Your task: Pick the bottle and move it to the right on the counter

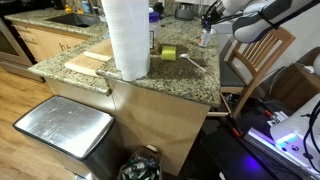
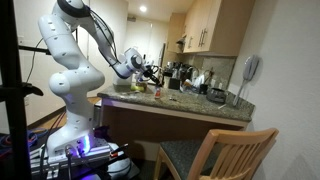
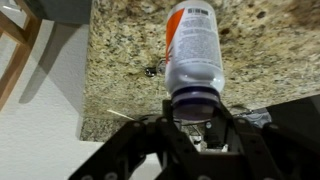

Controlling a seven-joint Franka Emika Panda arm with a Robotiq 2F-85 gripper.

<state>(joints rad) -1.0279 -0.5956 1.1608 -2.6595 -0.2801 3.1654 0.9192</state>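
Note:
The bottle (image 3: 192,50) is white with an orange-red label and a dark cap. In the wrist view it points away from the camera over the speckled granite counter (image 3: 120,50), close to the counter's edge. My gripper (image 3: 192,112) has a finger pressed on each side of the cap and is shut on it. In an exterior view the gripper (image 1: 209,24) is above the bottle (image 1: 205,38) at the counter's (image 1: 190,82) far corner. I cannot tell whether the bottle's base touches the counter. The gripper also shows in an exterior view (image 2: 150,72).
A tall white paper towel roll (image 1: 127,38) stands on the counter's near part, beside a pale cutting board (image 1: 88,63) and a yellow-green round object (image 1: 168,53). A wooden chair (image 1: 262,55) stands next to the counter end. A steel bin (image 1: 62,125) sits below.

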